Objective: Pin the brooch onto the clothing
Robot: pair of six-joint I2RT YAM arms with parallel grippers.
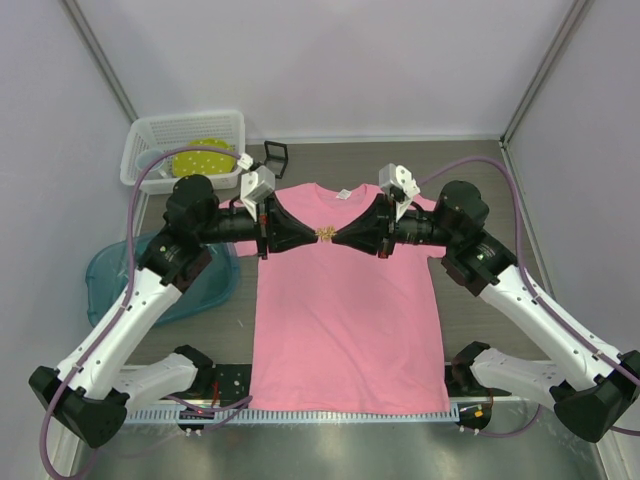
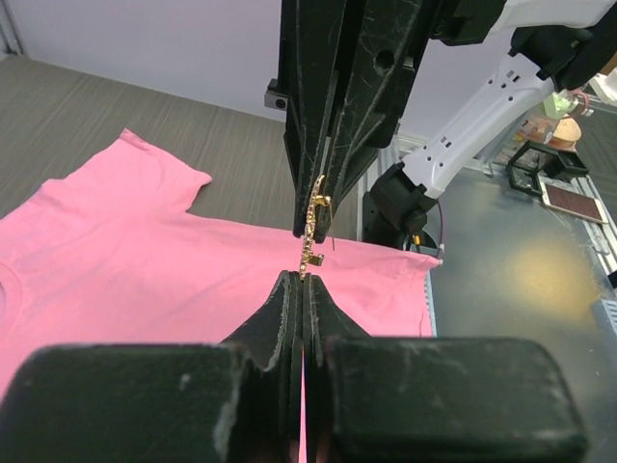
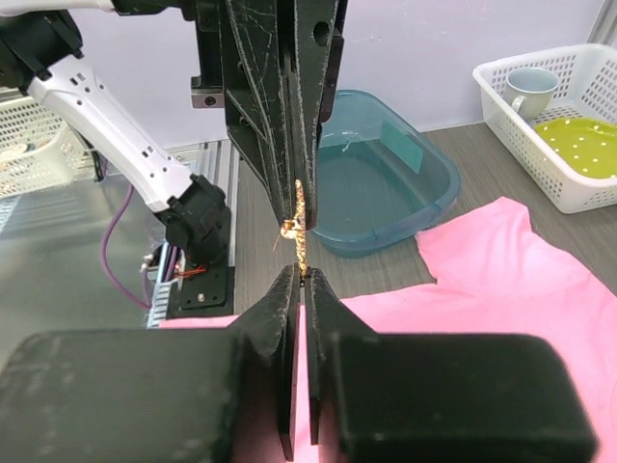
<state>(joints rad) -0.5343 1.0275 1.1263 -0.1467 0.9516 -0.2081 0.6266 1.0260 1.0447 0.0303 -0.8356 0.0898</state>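
The clothing [image 1: 345, 320] is a pink T-shirt lying flat on the table, collar away from the arm bases. Above its chest the small gold brooch [image 1: 326, 234] hangs between the two grippers, which meet tip to tip. My left gripper [image 1: 313, 236] comes in from the left and is shut on one end of the brooch [image 2: 313, 227]. From the right, my right gripper [image 1: 339, 236] is just opening at the other end. In the right wrist view the brooch [image 3: 301, 231] stands edge-on between the opposing jaws, with the pink shirt [image 3: 501, 280] below. The left wrist view shows the shirt [image 2: 116, 251] underneath as well.
A white basket [image 1: 185, 135] holding a yellow-green dotted plate [image 1: 200, 157] stands at the back left. A blue plastic tub [image 1: 110, 275] sits left of the shirt, under the left arm. A small black box [image 1: 275, 155] stands behind the collar.
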